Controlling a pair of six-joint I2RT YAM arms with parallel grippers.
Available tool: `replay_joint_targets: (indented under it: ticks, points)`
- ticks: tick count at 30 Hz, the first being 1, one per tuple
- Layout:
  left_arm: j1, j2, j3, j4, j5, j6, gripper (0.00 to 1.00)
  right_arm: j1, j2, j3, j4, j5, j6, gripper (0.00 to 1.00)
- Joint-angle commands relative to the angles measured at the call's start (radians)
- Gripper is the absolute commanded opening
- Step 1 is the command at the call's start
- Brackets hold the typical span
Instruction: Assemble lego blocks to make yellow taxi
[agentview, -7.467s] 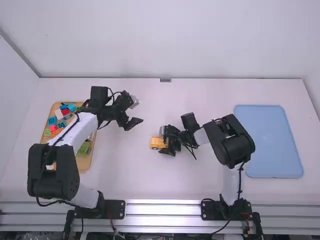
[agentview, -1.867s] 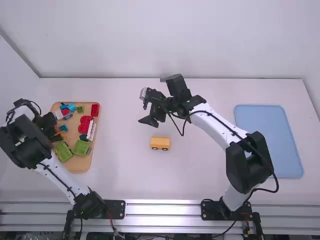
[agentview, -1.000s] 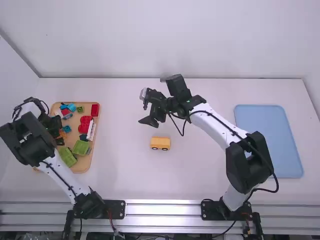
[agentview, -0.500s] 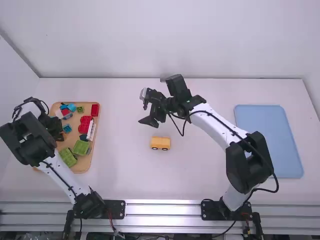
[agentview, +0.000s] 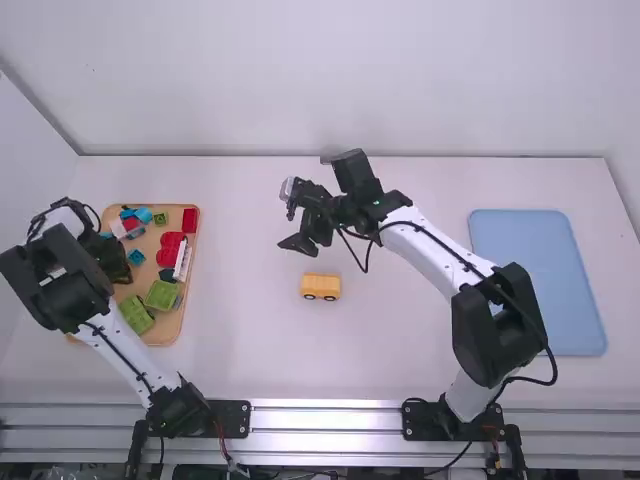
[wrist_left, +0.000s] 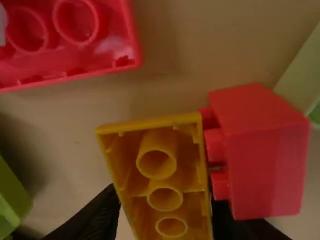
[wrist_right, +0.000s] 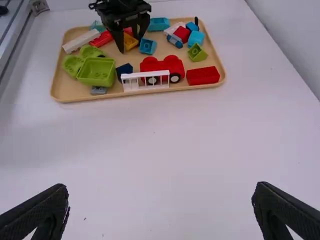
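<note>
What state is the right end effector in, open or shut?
Open. In the right wrist view, the right end effector has its two fingers wide apart, with bare table showing between them.

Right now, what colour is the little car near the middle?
The car is orange-yellow, best seen in the high view.

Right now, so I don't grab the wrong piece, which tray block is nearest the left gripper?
The yellow block, right at the left gripper, its hollow underside showing; the red block beside it has studs facing it.
</note>
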Motion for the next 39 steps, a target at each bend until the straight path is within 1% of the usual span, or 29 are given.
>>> replay_joint_targets:
  ticks: [1,3,4,7,9,11,13,16,17,18,21,23,26,32,33,35,36,38,39]
  points:
    - [0.002,-0.002,-0.026,-0.004,-0.017,-0.027,0.4,-0.002,0.002,0.032,-0.002,-0.006,-0.001,0.98]
    - [0.002,-0.002,-0.026,-0.005,-0.024,-0.028,0.34,-0.002,0.002,0.032,-0.003,-0.006,-0.001,0.97]
    - [0.002,-0.002,-0.026,-0.003,-0.025,-0.028,0.32,-0.002,0.002,0.032,-0.003,-0.006,-0.002,0.98]
    - [0.002,-0.002,-0.026,-0.003,-0.031,-0.027,0.18,-0.002,0.002,0.032,-0.004,-0.006,-0.002,0.98]
    - [0.002,-0.002,-0.025,-0.005,-0.03,-0.027,0.17,-0.003,0.002,0.032,-0.004,-0.006,-0.001,0.98]
    - [0.01,-0.002,-0.025,-0.003,-0.022,0.037,0.18,-0.003,0.002,0.032,-0.005,-0.006,-0.001,0.98]
    - [0.019,-0.002,-0.025,0.018,0.01,0.146,0.17,-0.003,0.002,0.032,-0.005,-0.006,-0.001,0.98]
    - [0.037,-0.002,-0.024,0.065,0.072,0.278,0.12,-0.003,0.002,0.032,-0.005,-0.005,-0.001,0.98]
    - [0.05,-0.003,-0.014,0.062,0.113,0.319,0.05,-0.003,0.002,0.032,-0.006,-0.005,-0.002,0.98]
    - [0.057,-0.004,-0.007,0.055,0.133,0.338,0.02,-0.003,0.002,0.032,-0.007,-0.002,-0.001,0.98]
    - [0.08,-0.016,0.026,0.004,0.188,0.398,0.02,-0.003,0.002,0.032,-0.005,0.026,-0.001,0.98]
    - [0.092,-0.038,0.046,-0.035,0.196,0.432,0.02,-0.003,0.002,0.032,-0.004,0.043,-0.001,0.98]
    - [0.093,-0.077,0.048,-0.043,0.19,0.483,0.02,-0.003,0.002,0.032,-0.004,0.039,-0.001,0.98]
    - [0.072,-0.236,0.023,-0.035,0.194,0.608,0.02,-0.003,0.002,0.032,-0.003,0.04,0.001,0.98]
    - [0.063,-0.274,0.003,-0.021,0.192,0.623,0.02,-0.003,0.002,0.032,0.0,0.039,0.013,0.98]
    - [0.035,-0.387,-0.083,0.052,0.204,0.671,0.02,-0.01,0.002,0.032,0.014,0.039,0.051,0.98]
    - [0.034,-0.394,-0.091,0.059,0.206,0.674,0.02,-0.011,0.002,0.032,0.017,0.039,0.055,0.98]
    - [0.008,-0.513,-0.217,0.193,0.31,0.791,0.02,-0.03,0.002,0.032,0.053,0.034,0.117,0.98]
    - [-0.006,-0.581,-0.3,0.293,0.402,0.877,0.02,-0.043,0.002,0.032,0.076,0.008,0.145,0.98]
